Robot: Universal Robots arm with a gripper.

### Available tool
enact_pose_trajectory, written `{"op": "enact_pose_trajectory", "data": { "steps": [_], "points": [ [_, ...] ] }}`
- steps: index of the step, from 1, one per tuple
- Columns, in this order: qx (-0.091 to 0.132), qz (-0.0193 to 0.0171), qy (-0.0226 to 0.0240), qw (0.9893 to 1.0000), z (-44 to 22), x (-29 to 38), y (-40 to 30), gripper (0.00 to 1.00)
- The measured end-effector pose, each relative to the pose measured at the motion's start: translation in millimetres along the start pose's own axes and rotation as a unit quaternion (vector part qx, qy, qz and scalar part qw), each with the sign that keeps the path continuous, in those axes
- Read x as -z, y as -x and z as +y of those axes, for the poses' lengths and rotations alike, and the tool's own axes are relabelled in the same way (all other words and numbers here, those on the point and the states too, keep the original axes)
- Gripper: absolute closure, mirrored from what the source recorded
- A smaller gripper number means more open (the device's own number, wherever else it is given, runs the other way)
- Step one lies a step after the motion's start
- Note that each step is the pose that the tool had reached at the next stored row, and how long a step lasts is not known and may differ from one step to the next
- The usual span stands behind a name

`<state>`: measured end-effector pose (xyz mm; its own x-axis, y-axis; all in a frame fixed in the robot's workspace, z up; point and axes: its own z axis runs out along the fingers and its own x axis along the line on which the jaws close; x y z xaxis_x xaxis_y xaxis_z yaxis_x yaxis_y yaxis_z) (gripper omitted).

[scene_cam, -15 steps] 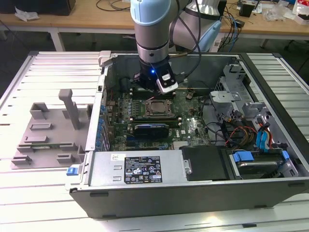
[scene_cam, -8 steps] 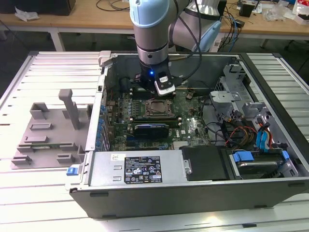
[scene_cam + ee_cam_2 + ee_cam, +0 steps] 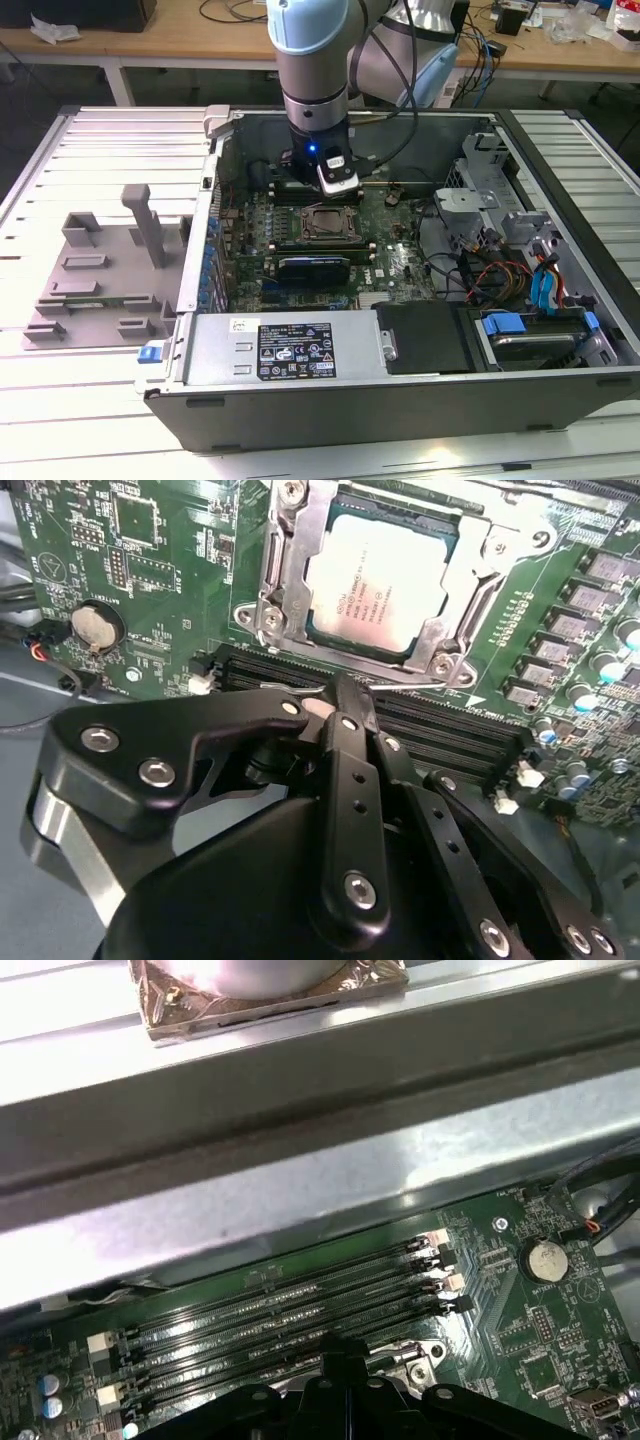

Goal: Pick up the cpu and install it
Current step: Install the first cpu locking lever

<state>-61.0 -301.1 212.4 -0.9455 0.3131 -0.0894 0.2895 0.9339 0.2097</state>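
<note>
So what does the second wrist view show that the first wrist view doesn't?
Second wrist view: the silvery square cpu seated in the metal-framed socket, and the shut black gripper above the slots, holding nothing. First wrist view: the grey metal case wall beyond the board, and a foil-edged pad above it. Both: the long black memory slots and the round silver coin battery.

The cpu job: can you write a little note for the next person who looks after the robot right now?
Gripper: fingers closed together, holding nothing, hovering over the memory slots just beside the socket.
The cpu: lying flat inside the socket's metal frame on the motherboard, within the open computer case.
Done: the cpu is picked up and placed in the socket.
Left: I cannot tell whether the socket's retention lever is latched; check that.
</note>
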Motion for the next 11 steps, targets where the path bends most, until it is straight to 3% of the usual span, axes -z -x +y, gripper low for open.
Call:
{"op": "enact_pose_trajectory", "data": {
  "steps": [7,11],
  "points": [
    [-0.024,-0.0053,-0.0021,0.9997,3.1,-1.9,-1.6,0.89],
    [-0.048,-0.0108,-0.0057,0.9988,2.5,-5.2,-1.9,0.89]
  ]
}}
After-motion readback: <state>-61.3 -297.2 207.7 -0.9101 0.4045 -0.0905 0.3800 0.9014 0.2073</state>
